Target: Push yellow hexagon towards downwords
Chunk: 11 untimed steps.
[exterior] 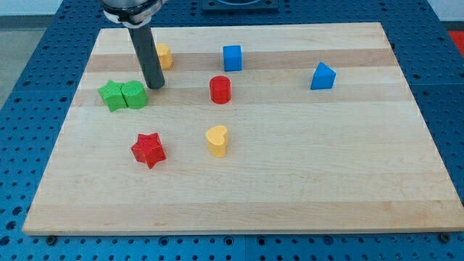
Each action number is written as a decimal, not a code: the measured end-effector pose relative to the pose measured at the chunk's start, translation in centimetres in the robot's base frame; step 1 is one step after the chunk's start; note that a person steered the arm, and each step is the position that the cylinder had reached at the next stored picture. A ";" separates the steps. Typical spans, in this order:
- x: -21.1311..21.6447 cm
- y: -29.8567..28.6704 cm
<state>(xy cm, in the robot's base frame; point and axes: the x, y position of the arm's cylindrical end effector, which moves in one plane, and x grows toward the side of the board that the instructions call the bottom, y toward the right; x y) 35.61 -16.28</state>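
Note:
The yellow hexagon (164,56) sits near the view's top left of the wooden board (290,181), partly hidden behind my rod. My tip (155,86) rests on the board just below and slightly left of the hexagon, right next to the green blocks. A green star (112,96) and a green cylinder (134,95) sit side by side, touching, just left of my tip.
A blue cube (232,58) is at top centre, a red cylinder (220,90) below it, a blue triangular block (322,77) at the right. A yellow heart (217,140) and a red star (148,150) lie lower down.

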 end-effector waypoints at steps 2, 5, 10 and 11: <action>-3.0 -3.4; -12.6 -1.6; -6.6 0.2; -6.2 1.8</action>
